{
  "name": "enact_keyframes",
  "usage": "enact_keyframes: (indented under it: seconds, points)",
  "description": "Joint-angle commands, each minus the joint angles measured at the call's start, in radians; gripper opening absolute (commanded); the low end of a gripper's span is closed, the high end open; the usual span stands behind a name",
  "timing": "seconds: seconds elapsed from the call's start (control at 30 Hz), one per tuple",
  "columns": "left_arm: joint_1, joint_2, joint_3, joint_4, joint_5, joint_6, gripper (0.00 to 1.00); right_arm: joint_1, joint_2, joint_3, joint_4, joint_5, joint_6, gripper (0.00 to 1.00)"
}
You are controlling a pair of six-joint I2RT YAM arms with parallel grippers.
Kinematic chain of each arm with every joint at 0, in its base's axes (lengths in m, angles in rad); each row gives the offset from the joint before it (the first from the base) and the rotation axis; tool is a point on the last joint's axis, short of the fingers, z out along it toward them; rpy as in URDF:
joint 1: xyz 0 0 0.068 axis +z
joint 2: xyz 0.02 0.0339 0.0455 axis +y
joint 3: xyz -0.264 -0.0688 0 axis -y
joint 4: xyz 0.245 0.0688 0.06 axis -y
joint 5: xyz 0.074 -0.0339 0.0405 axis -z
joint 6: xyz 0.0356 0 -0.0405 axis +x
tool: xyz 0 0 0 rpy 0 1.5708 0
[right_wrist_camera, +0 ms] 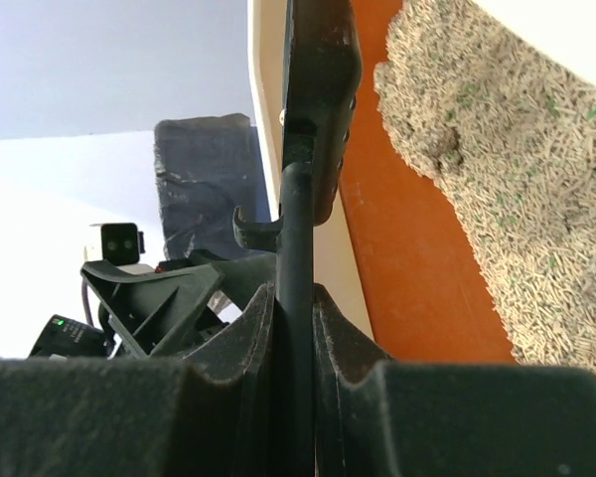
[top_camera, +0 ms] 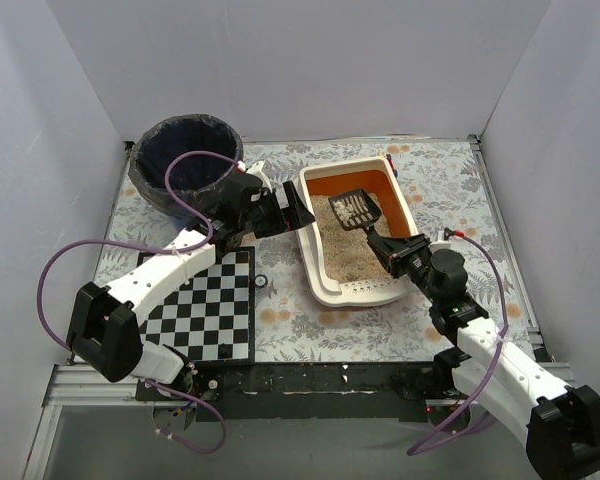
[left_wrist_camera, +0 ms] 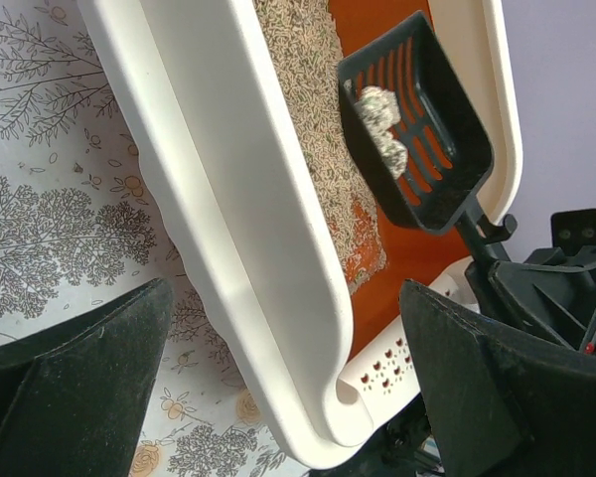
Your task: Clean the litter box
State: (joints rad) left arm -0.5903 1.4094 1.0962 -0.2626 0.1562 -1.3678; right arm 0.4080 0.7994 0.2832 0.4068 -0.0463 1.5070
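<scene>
The cream-white litter box (top_camera: pixel 311 250) sits mid-table with beige litter (top_camera: pixel 345 250), a bare orange floor at its far end and a slotted ledge (top_camera: pixel 365 291) at its near end. My right gripper (top_camera: pixel 387 246) is shut on the handle of a black slotted scoop (top_camera: pixel 352 208), holding it above the litter. In the left wrist view the scoop (left_wrist_camera: pixel 417 119) carries pale clumps (left_wrist_camera: pixel 382 134). My left gripper (top_camera: pixel 298 210) is open at the box's left rim. In its wrist view the rim (left_wrist_camera: pixel 228 199) lies between the wide-apart fingers (left_wrist_camera: pixel 70 388). The right wrist view shows the handle (right_wrist_camera: pixel 296 298) clamped.
A round blue bin with a dark bag (top_camera: pixel 185 165) stands at the back left, just behind the left arm. A black-and-white checkerboard (top_camera: pixel 205 305) lies at the front left. Grey walls enclose the floral tabletop on three sides.
</scene>
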Motion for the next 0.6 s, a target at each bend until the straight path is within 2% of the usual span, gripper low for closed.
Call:
enact_keyframes:
  seconds: [0.0,0.1,0.2,0.27,0.33,0.43,0.5,0.57]
  points:
    - [0.001,-0.066,-0.001,0.002,-0.041,0.009,0.98,0.035,-0.013,0.034,0.079,0.027,-0.042,0.01]
    - [0.001,-0.052,0.014,-0.004,-0.034,0.01,0.98,0.023,0.014,0.07,0.04,-0.024,-0.071,0.01]
    - [0.001,-0.055,0.016,-0.023,-0.021,0.022,0.98,0.015,-0.06,0.027,0.007,0.096,-0.028,0.01]
    - [0.001,-0.064,0.001,-0.01,-0.029,0.024,0.98,0.021,-0.06,0.028,0.053,0.067,-0.06,0.01]
    - [0.001,-0.067,0.001,-0.004,-0.037,0.024,0.98,0.022,-0.031,0.069,0.024,0.011,-0.099,0.01]
    - [0.001,-0.066,0.01,-0.023,-0.037,0.024,0.98,0.02,-0.051,0.071,-0.034,0.098,-0.044,0.01]
    - [0.001,-0.072,0.002,-0.024,-0.044,0.024,0.98,0.026,-0.048,0.034,0.082,0.086,-0.037,0.01]
    - [0.001,-0.079,-0.002,-0.024,-0.056,0.024,0.98,0.028,-0.005,0.046,0.136,-0.008,-0.071,0.01]
